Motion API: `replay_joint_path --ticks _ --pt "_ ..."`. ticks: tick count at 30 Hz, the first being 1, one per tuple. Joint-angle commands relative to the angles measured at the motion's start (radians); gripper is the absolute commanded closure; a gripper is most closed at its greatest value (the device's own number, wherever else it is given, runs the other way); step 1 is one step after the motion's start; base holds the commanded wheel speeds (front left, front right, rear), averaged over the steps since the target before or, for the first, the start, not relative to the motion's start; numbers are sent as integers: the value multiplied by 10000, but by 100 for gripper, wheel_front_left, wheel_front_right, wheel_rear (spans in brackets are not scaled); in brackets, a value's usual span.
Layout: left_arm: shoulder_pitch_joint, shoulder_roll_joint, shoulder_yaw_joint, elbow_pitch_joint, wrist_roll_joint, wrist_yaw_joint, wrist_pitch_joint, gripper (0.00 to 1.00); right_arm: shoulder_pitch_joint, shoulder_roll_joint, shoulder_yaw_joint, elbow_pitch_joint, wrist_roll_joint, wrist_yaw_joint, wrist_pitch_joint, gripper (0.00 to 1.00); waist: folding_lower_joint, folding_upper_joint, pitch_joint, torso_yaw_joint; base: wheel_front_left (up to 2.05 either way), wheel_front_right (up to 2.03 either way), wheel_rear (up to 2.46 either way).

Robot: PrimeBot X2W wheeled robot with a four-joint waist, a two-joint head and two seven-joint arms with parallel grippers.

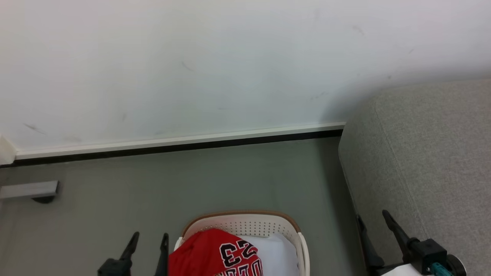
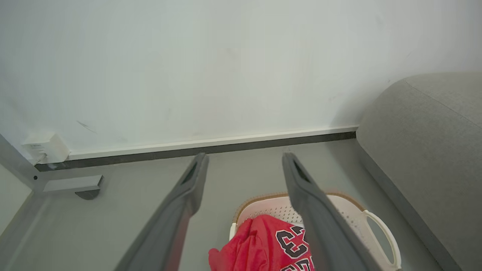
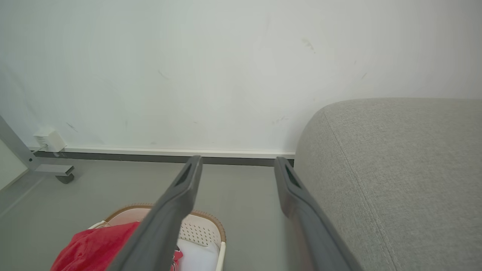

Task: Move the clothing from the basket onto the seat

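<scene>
Two grippers hang empty. The left gripper (image 1: 150,235) sits at the lower left of the head view, its dark fingers spread with only grey floor (image 1: 230,176) between them. The right gripper (image 1: 372,215), at the lower right, is parted just as widely and grips nothing. Just beside the left gripper's inner finger lies the red jersey (image 1: 207,249), its black-and-white 23 facing up. It is heaped in the cream laundry basket (image 1: 245,213) and bulges over the rim on the left gripper's side. A flat white cloth (image 1: 276,249) lies under and beside the jersey in the other half of the basket. The basket stands on the floor between the two grippers, with its brown-edged rim and perforated far wall in sight. The right gripper's fingers overlap the lower edge of the grey fabric sofa (image 1: 429,153), which stands near the basket, a strip of floor between them. Behind everything runs a white wall (image 1: 191,57) with a pale baseboard (image 1: 191,140). At the far left, a grey metal foot (image 1: 28,189) rests on the floor.
</scene>
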Motion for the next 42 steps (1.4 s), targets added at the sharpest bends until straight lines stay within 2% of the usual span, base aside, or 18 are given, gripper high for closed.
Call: replay_joint_path --ticks 1,14,24,33,42 --pt "-200 31 -90 280 142 -28 -7 0 -221 -56 10 -101 -79 -21 0 0 0 0 381 -131 0 0 0" --pt "-2827 28 -1383 4751 838 -18 -7 0 -1219 -49 47 -790 -146 -21 3 0 0 0 2563 -636 0 0 0" --pt "-4770 31 -1528 7561 856 751 -6 0 -1735 -49 214 -1332 -121 -21 3 0 0 0 3856 -999 0 0 0" --pt "-5662 328 -1600 8773 935 1573 -7 0 -1908 -49 305 -1565 -134 -21 3 0 0 0 4409 -1147 0 0 0" --pt "-6156 363 -1672 9061 717 1742 -7 0 -1977 -49 356 -1660 -65 -21 3 0 0 0 4830 -1174 0 0 0"
